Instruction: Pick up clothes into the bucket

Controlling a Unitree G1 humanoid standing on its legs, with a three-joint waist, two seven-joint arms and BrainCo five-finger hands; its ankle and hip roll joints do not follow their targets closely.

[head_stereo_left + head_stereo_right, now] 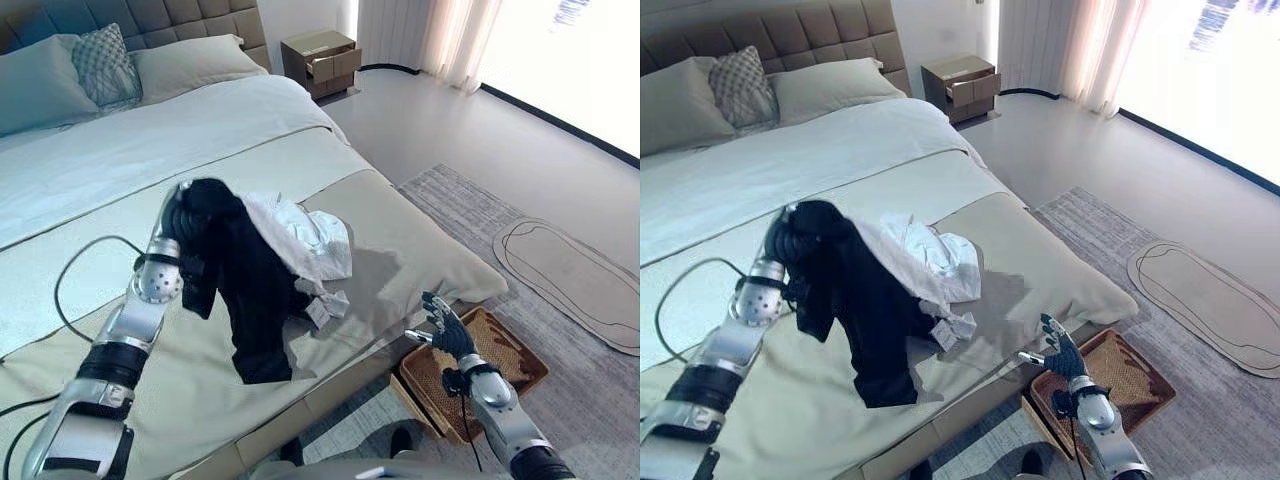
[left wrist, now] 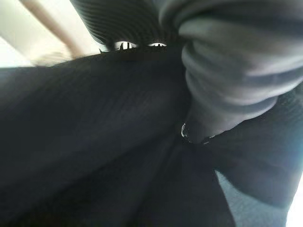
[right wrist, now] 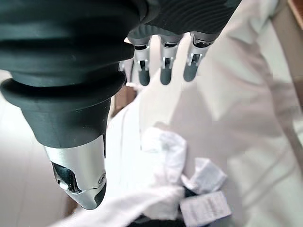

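Gripping black garment in left hand, right hand open above empty wicker basket

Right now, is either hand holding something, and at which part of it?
The left hand holds the black garment by its top end, lifted off the bed. The right hand is open and holds nothing.

Bed: wide, made up in pale green and beige covers, reaching from the headboard to the near edge.
Headboard: grey, tufted in squares.
Pillows: two plain ones and a patterned cushion between them.
Nightstand: brown wood, by the bed's far corner, one drawer pulled out.
Curtains: sheer, hanging to the floor.
Window: bright daylight.
Floor: smooth, pale grey.
Rug: grey, woven, beside the bed, a flat oval mat on it.
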